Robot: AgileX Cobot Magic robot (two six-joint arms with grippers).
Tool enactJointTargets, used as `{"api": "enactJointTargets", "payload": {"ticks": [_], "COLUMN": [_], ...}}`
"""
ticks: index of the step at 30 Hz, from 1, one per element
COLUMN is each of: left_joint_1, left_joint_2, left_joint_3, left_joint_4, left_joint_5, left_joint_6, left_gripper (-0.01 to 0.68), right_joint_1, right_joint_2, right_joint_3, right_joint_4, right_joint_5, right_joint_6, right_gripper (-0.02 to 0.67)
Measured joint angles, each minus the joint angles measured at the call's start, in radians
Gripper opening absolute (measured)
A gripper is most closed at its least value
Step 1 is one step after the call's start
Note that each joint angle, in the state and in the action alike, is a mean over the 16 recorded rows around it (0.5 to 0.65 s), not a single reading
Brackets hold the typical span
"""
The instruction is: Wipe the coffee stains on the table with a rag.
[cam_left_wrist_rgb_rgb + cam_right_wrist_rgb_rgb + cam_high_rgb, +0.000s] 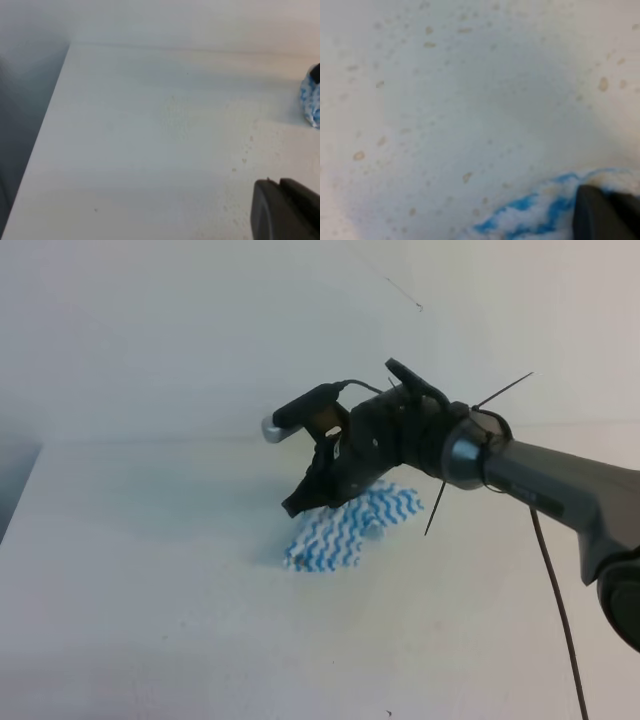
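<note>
The blue and white zigzag rag (345,530) lies bunched on the white table (150,590) near the middle. My right gripper (306,502) presses down on its left part, shut on the rag. In the right wrist view a dark finger (600,215) sits on the rag (535,210), and the coffee stains (466,176) show as scattered small tan droplets on the table ahead of it. The left wrist view catches the rag (311,100) at its right edge. Of my left gripper both dark fingertips show, low right, close together, so it is shut.
The table's left edge (45,135) drops to a grey floor. A pale wall (200,330) rises behind the table. A thin black cable (555,590) hangs from the right arm over the table's right side.
</note>
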Motion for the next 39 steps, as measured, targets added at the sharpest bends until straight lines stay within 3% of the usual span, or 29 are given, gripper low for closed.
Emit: {"api": "enactJointTargets", "payload": {"ticks": [19, 31, 39], "left_joint_1": [0.000, 0.000, 0.000], "left_joint_2": [0.000, 0.000, 0.000], "left_joint_3": [-0.011, -0.014, -0.011], "left_joint_4": [0.000, 0.000, 0.000], "left_joint_5": [-0.001, -0.002, -0.002], "left_joint_6": [0.001, 0.001, 0.001], "left_gripper": [-0.004, -0.004, -0.004], "right_joint_1": [-0.018, -0.013, -0.043], "right_joint_2": [0.029, 0.079, 0.089], "right_joint_3": [-0.082, -0.086, -0.092], "right_joint_4": [0.024, 0.086, 0.007], "right_joint_5": [0.179, 0.147, 0.185], "right_joint_6": [0.013, 0.008, 0.072], "right_gripper": [0.141, 0.040, 0.008]}}
